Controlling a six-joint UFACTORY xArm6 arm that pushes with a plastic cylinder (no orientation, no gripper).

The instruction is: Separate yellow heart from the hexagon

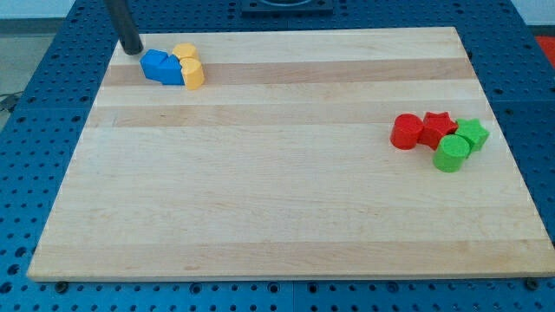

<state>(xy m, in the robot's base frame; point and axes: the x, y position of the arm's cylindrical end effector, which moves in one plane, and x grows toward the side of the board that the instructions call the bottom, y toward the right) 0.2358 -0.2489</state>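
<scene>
Two yellow blocks touch each other near the top left of the wooden board (277, 217). The upper one (184, 53) looks like the hexagon and the lower one (193, 74) like the heart, though the shapes are hard to make out. Two blue blocks (162, 67), a cube and a triangle, sit together at their left side. My tip (131, 50) rests on the board just left of and slightly above the blue cube, a small gap apart. The rod runs up out of the view's top.
At the view's right a cluster sits together: a red cylinder (406, 132), a red star (439, 125), a green star (473, 133) and a green cylinder (451, 154). A blue perforated table surrounds the board.
</scene>
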